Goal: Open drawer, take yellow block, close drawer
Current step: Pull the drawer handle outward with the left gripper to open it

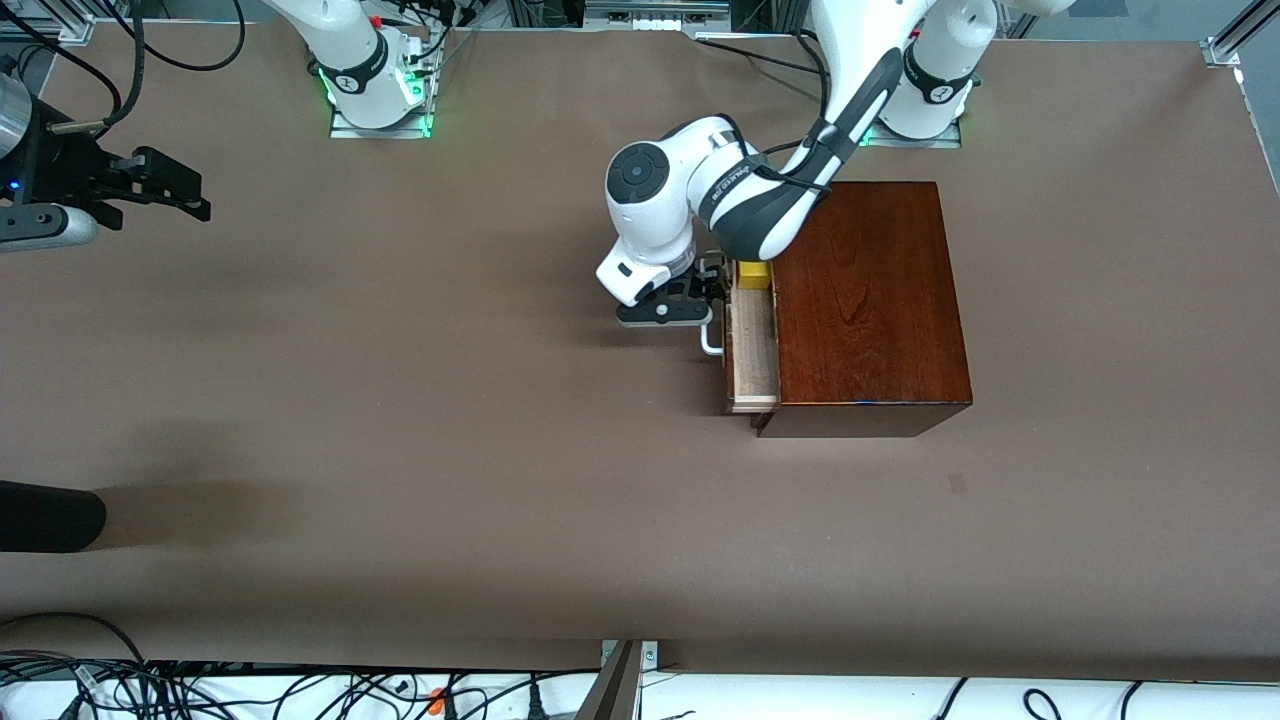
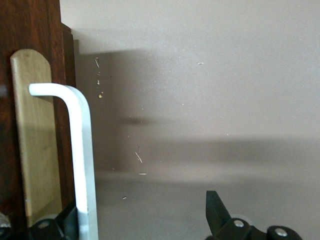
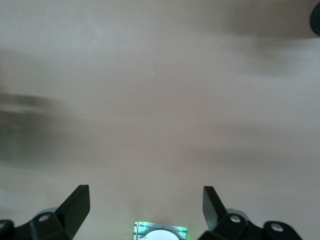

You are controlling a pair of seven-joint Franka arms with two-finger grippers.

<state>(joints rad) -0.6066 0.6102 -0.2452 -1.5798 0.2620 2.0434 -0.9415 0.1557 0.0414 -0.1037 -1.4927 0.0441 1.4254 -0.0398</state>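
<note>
At the drawer's front, the left gripper (image 1: 700,290) sits low beside the white handle (image 1: 710,338), its jaws spread wide: in the left wrist view one finger (image 2: 55,225) lies against the handle bar (image 2: 82,160) and the other finger (image 2: 220,215) stands well clear over bare table, so nothing is pinched. The drawer (image 1: 752,350) is drawn partly out of the dark wooden box (image 1: 865,300), showing its pale inside, and the yellow block (image 1: 752,274) rests in the drawer's end farther from the front camera, just beside the box's edge and right next to the left gripper (much of it is hidden under the left arm's wrist). The handle's long axis runs along the drawer front. By my reading, the left arm is far nearer the block, which lies a short way boxward of its jaws. The right gripper (image 3: 145,210), jaws spread and empty, waits over bare table (image 1: 400,400) at the right arm's end.
</note>
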